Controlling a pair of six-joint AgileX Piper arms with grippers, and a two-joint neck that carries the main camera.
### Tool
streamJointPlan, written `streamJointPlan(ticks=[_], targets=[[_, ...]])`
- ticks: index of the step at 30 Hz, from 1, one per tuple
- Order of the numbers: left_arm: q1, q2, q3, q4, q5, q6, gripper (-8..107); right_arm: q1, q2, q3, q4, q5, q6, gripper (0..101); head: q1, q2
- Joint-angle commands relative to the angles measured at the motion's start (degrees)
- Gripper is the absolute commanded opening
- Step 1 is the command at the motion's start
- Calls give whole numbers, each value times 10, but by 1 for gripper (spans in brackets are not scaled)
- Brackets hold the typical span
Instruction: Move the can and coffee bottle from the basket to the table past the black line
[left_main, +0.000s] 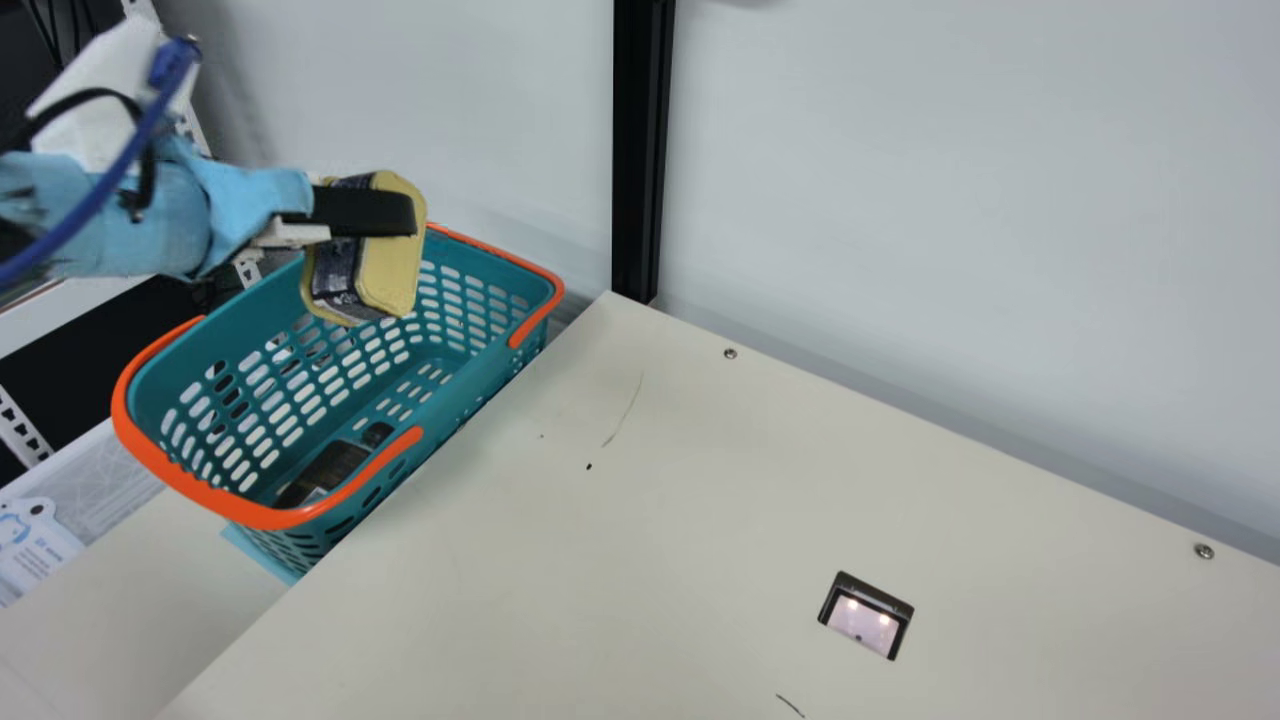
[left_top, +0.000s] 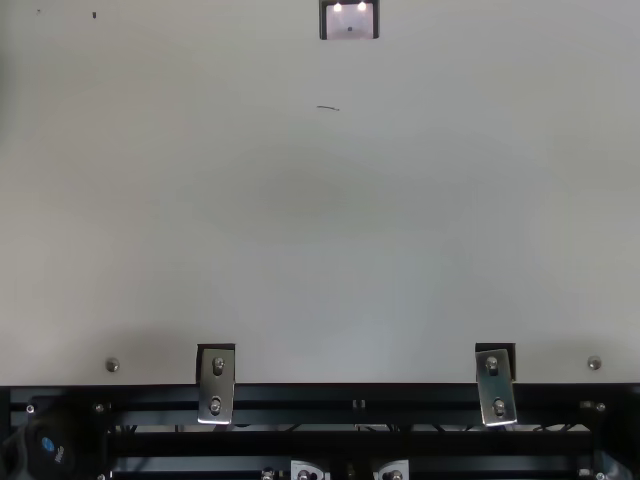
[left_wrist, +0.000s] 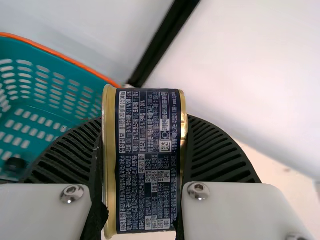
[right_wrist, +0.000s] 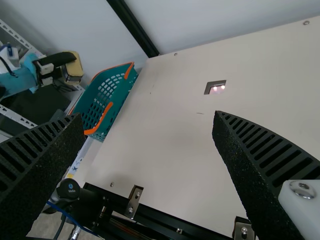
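Note:
In the main view my left gripper (left_main: 368, 212) holds the gold-and-navy can (left_main: 385, 268) tilted, above the basket (left_main: 460, 345). Both ribbed fingers press on the sides of the can (left_wrist: 149, 160) in the left wrist view, where my left gripper (left_wrist: 144, 122) is shut on it. A dark bottle (left_main: 332, 468) lies on the basket's floor at its near end. My right gripper (right_wrist: 146, 119) stands open, nothing between its fingers. Thin dark marks are on the table (left_main: 700, 500); which one is the black line I cannot tell.
The teal basket has orange handles and stands against the table's left edge. A black post (left_main: 640, 150) rises at the far corner before a pale wall. A small dark-framed rectangle (left_main: 866, 615) is on the table. Metal brackets (left_top: 216, 385) sit along the near rail.

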Motion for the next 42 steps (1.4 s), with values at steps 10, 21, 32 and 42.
streamJointPlan(ticks=[10,21,32,42], targets=[[29,-97,-13,-68,187,-258,10,0,0,0,0,0,0,101,-18,6],[-40,-143,2,-162,218,-463,10,0,0,0,0,0,0,101,-18,6],[-120,-188,16,-217,218,-645,10,0,0,0,0,0,0,101,-18,6],[-159,-215,29,-250,218,-782,10,0,0,0,0,0,0,101,-18,6]])
